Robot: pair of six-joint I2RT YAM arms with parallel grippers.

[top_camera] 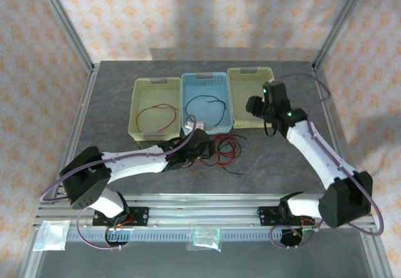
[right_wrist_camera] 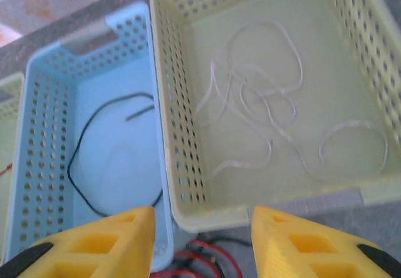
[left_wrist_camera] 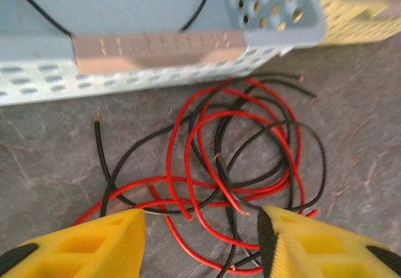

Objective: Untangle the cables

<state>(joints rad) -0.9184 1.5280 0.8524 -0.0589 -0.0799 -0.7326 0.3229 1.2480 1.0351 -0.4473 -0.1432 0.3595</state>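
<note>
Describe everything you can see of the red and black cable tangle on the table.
The tangle is several thin, glossy red and black wires with bare copper-coloured tips, looped over one another in loose circles. It lies flat on the grey table just in front of the blue basket, close to its wall. One black end strays out to one side. The left gripper hangs open over its near edge, gripping nothing.

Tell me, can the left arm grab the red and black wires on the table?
Probably yes. The left gripper hangs open right above the tangled cables with nothing in between. The blue basket sits just beyond, out of the way.
</note>
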